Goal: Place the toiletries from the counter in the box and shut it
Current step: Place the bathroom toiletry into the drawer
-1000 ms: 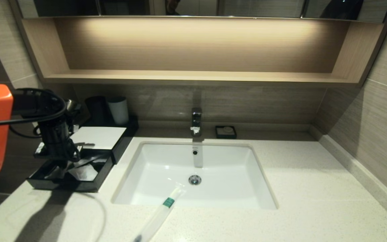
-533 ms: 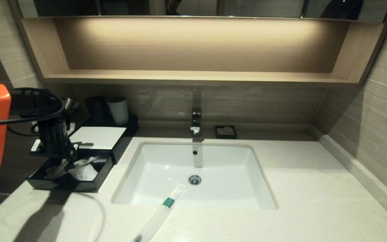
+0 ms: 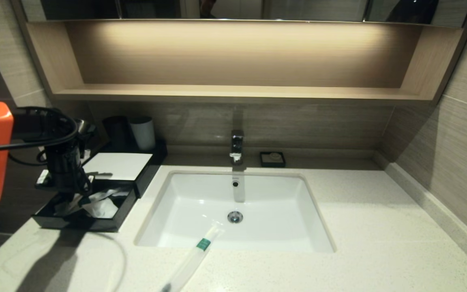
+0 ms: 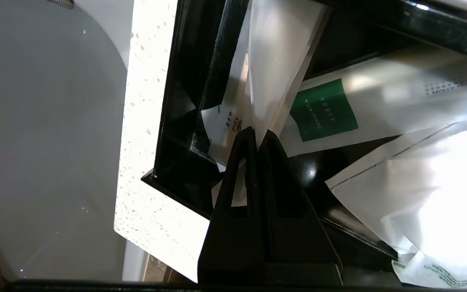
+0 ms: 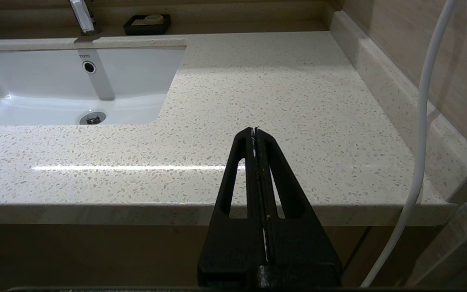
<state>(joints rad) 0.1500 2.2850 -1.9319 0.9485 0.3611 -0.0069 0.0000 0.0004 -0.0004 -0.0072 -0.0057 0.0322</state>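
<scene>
1. Just beyond our left gripper [image 4: 259,136], clenched on a sachet [image 4: 276,61] over the open box [image 4: 185,121], a second sachet's green band [image 4: 323,110] reads "DENTAL KIT".
2. Beside the fingers, other print is illegible.
3. Near the sink [image 5: 55,81], marked "TOTO", a third sachet [image 3: 195,255] runs off-frame.
4. Our right gripper [image 5: 254,132] stays closed, empty, before the counter [image 5: 278,101].

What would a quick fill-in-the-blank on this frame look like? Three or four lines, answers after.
1. The left gripper is ____ on a sachet over the open drawer of the box.
2. Another sachet lies on the counter with one end hanging over the rim of the ____.
3. The sachet lying flat in the drawer bears a ____ label.
4. The right gripper, parked at the counter's front edge, holds ____.

Answers: shut; sink; green; nothing
</scene>
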